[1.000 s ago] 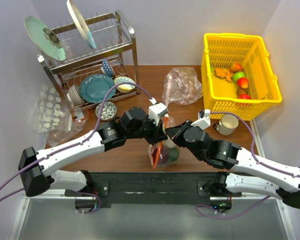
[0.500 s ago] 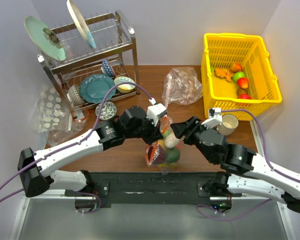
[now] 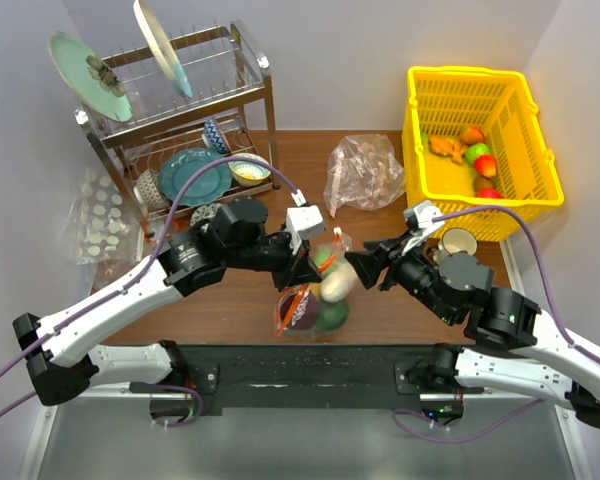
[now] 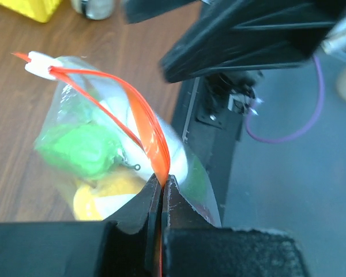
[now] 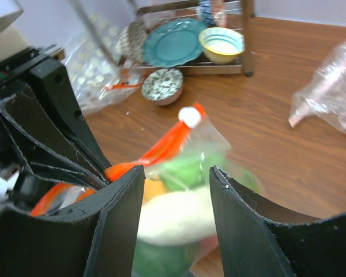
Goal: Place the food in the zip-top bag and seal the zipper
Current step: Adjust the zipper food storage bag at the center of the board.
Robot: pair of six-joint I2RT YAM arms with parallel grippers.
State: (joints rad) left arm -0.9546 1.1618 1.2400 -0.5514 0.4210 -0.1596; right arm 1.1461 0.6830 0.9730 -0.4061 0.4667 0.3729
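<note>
Zip-top bag (image 3: 315,308): hangs between the arms over the near table (image 3: 235,300) edge, full of food (image 4: 81,149); soft, bottom-heavy, probably slippery.
Zipper (image 4: 145,121): firmest place to hold.
Left gripper (image 4: 162,183): clamped on the zipper.
Right gripper (image 5: 177,176): jaws apart, empty, beside the bag.

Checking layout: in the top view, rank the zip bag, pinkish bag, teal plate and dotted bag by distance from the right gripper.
1. zip bag, just left of the right gripper
2. pinkish bag, behind it
3. teal plate, in the rack
4. dotted bag, far left
</note>
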